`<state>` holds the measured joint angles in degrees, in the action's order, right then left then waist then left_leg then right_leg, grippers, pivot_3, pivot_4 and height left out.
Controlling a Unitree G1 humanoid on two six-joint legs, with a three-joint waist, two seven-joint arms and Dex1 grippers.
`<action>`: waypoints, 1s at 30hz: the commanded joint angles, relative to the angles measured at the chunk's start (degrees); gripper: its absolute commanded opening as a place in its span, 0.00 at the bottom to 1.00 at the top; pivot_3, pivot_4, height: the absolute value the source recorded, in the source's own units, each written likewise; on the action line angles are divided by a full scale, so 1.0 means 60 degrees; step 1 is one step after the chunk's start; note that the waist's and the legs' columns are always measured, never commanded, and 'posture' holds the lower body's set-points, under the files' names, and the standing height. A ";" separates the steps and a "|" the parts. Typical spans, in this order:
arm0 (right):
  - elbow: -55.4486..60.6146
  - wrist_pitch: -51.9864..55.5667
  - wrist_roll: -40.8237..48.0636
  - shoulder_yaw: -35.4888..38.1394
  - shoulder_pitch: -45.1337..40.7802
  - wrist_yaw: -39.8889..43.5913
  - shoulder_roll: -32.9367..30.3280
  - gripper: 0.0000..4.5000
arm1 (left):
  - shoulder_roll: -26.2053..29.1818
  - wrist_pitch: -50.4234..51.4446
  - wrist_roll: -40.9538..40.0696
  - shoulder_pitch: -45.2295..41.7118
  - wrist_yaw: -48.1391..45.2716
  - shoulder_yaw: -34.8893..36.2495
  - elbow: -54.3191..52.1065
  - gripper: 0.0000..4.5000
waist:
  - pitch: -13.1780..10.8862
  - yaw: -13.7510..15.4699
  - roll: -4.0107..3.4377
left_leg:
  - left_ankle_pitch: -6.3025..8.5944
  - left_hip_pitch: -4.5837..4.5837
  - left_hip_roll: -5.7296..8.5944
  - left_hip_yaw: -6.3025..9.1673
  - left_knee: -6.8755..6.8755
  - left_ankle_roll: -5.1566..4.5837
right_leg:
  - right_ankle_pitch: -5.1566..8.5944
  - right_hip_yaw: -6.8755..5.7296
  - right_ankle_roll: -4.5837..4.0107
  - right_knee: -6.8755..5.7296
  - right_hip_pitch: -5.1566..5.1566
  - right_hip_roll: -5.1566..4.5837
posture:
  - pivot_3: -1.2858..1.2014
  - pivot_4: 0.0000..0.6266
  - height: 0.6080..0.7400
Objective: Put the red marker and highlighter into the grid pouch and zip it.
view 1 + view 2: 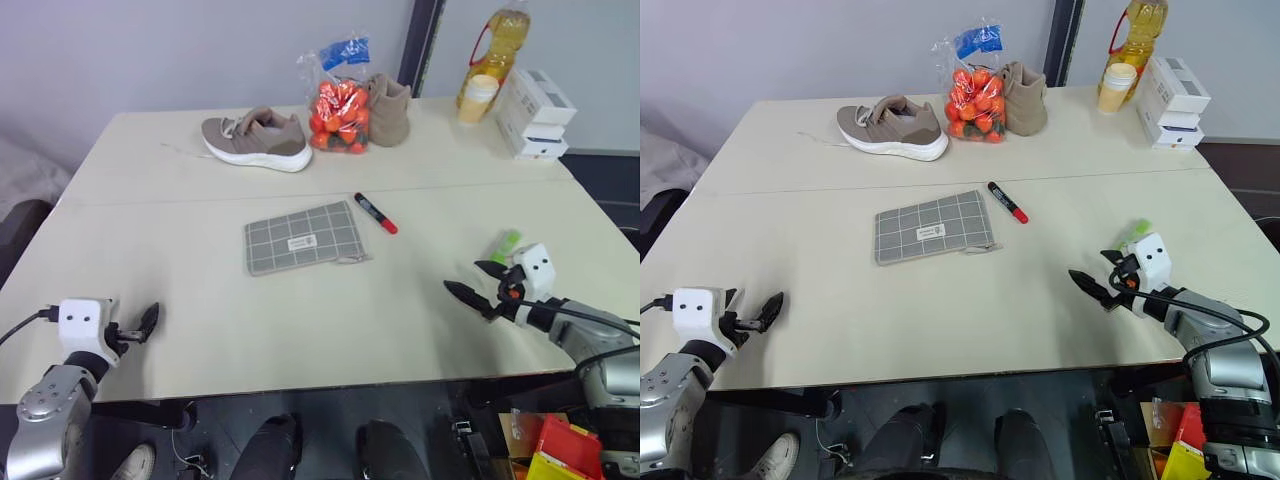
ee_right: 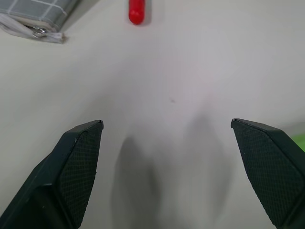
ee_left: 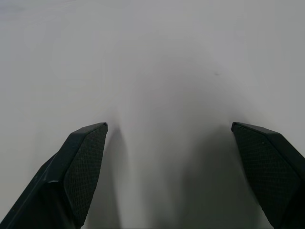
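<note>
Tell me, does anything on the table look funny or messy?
Two sneakers sit at the table's far side, on either side of a bag of oranges, odd among stationery. Nothing is spilled or broken. The grid pouch sits slightly askew.

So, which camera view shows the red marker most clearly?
The left eye view: the red marker lies whole on the table, just right of the grid pouch. The right eye view shows it the same way. The right wrist view catches its red cap end alone, beyond the open right gripper.
</note>
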<state>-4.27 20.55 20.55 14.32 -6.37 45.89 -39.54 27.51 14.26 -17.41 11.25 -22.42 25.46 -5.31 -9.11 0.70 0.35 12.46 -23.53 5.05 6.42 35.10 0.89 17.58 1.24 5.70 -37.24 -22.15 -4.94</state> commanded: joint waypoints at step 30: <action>0.1101 0.0252 -0.1055 -0.2504 -0.1756 -0.1696 0.2329 0.69 | 0.0220 -0.0583 0.0563 -0.0973 -0.0278 -0.0720 0.0256 1.00 | -0.0011 -0.0002 0.0012 | -0.0001 0.0001 0.0001 0.0002 0.0002 0.0002 | -0.0010 -0.0001 0.0010 -0.0003 -0.0029 0.0004 | 0.52 0.24 1.00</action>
<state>2.22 22.14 15.14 -0.52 -15.37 37.11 -25.97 27.28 12.49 -14.31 6.23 -23.44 20.98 -3.86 -9.17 0.69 0.42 12.45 -23.53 5.06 6.44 35.11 0.91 17.52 1.21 5.77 -37.25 -22.35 -4.91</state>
